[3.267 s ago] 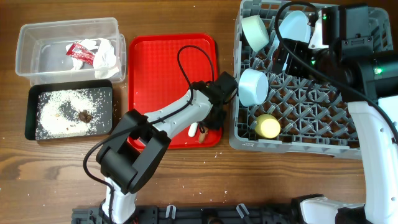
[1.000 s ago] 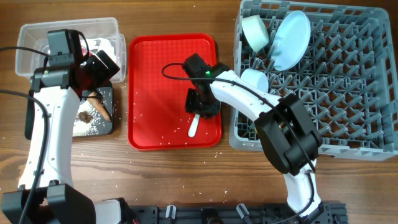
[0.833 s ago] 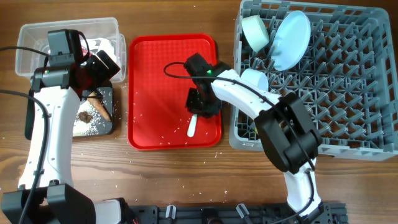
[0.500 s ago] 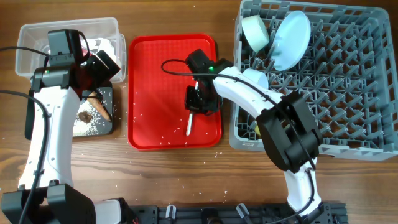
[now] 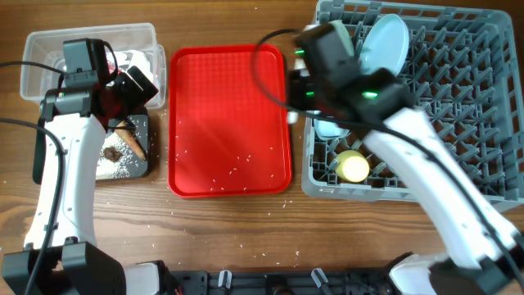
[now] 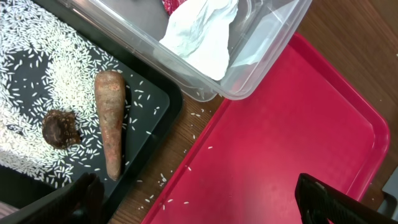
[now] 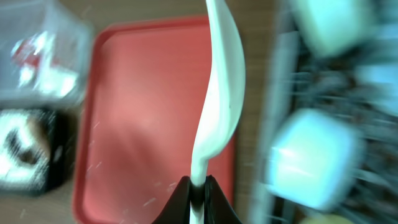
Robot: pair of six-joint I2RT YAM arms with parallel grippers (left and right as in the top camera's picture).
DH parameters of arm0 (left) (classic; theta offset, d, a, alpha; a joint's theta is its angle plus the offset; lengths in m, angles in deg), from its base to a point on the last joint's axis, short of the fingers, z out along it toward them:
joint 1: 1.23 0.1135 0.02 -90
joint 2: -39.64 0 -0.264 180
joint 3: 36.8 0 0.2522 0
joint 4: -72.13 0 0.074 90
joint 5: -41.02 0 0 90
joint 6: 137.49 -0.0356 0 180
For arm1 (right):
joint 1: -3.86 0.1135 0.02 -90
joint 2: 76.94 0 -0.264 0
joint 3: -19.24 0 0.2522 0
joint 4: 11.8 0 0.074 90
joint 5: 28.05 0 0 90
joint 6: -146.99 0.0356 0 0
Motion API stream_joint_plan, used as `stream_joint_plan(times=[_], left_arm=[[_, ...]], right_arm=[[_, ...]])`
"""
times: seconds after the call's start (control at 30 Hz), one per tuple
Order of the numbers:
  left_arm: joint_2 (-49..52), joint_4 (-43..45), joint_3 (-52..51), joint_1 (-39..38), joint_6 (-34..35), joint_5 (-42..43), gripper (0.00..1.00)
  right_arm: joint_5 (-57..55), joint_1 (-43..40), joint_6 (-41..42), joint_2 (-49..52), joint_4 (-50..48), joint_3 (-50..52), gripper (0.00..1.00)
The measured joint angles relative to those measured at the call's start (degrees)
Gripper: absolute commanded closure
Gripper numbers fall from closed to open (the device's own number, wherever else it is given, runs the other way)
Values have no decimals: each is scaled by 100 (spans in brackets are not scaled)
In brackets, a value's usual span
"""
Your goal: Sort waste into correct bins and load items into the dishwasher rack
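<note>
My right gripper (image 7: 198,190) is shut on the handle of the white spoon (image 7: 221,81), which hangs in the air over the red tray's right edge, beside the dishwasher rack (image 5: 458,123). In the overhead view the right gripper (image 5: 299,86) is blurred and the spoon cannot be made out. The rack holds a pale blue plate (image 5: 385,41), a pale blue bowl (image 7: 311,155) and a yellow cup (image 5: 354,166). My left gripper (image 6: 205,205) is open and empty above the black tray (image 6: 155,106), which holds rice, a brown lump (image 6: 60,127) and a root piece (image 6: 111,124). Tissue (image 6: 202,37) lies in the clear tub (image 5: 49,57).
The flat red tray (image 5: 229,115) lies between the bins and the rack, with only scattered rice grains on it. More grains lie on the wooden table (image 5: 246,221) along its left edge. A pale green bowl (image 7: 329,25) stands in the rack's far left corner.
My right gripper closed on the spoon, lifted it off the red tray and swung right toward the rack. The left arm has moved from the red tray to the black tray and opened its gripper.
</note>
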Motion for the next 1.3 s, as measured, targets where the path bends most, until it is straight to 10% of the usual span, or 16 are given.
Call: stream_joint_plan(times=[0.37, 0.4, 0.43, 0.57, 0.67, 0.87, 1.3], left_arm=[[0, 0, 0, -2, 0, 0, 0], [0, 2, 0, 0, 0, 0, 0], [0, 2, 0, -2, 0, 0, 0], [0, 0, 0, -2, 0, 0, 0], [0, 0, 0, 0, 0, 0, 0], [0, 0, 0, -2, 0, 0, 0], [0, 0, 0, 0, 0, 0, 0]], right_arm=[[-828, -2514, 2052, -439, 850, 667, 96], [-890, -2677, 2243, -439, 605, 962, 91], [-894, -2789, 2430, -437, 378, 1250, 61], [-680, -2857, 2597, -437, -560, 2122, 61], [-343, -2859, 2557, -437, -636, 2382, 0], [809, -2863, 1344, -616, -719, 2382, 0], [957, -2863, 26, -5042, 330, 1735, 0]])
